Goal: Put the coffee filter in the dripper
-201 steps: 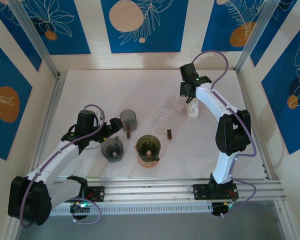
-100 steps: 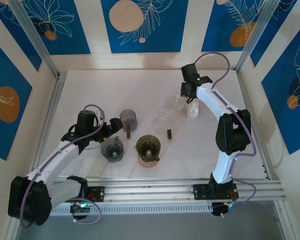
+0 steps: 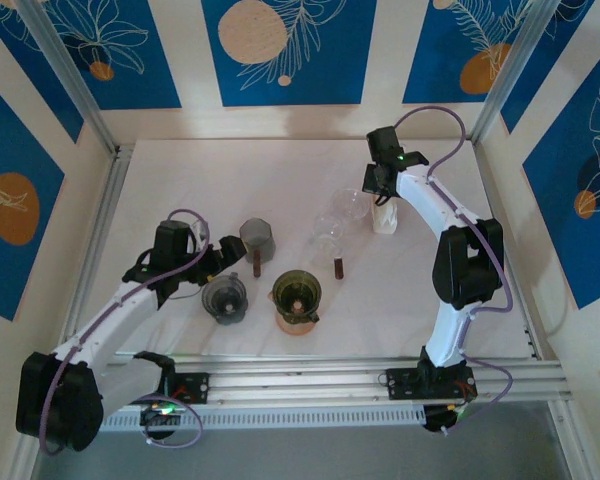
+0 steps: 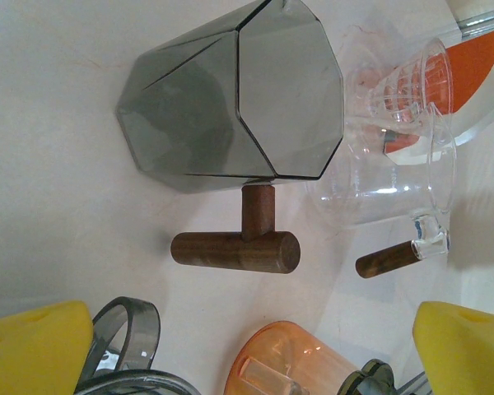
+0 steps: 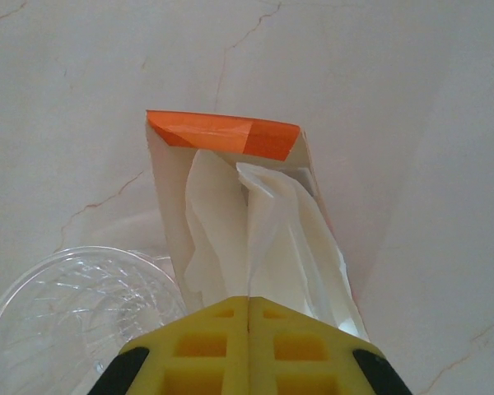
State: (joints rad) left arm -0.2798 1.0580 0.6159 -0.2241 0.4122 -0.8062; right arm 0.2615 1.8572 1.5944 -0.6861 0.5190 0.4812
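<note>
Pinching the white paper coffee filter [image 5: 272, 239] with yellow fingers pressed together on its upper fold, the right gripper [image 5: 249, 300] has it only partly out of the white carton with an orange flap [image 5: 222, 136] at the table's far right, so lifting clear, carrying and seating all appear left to do. The ribbed clear glass dripper [image 5: 74, 304] stands just beside the carton, leaving little room there, though bare white table [image 3: 280, 170] opens toward the middle. The left gripper [image 4: 249, 346], fingers wide apart and empty, hangs over the smoky grey faceted jug with a wooden handle [image 4: 230, 107].
</note>
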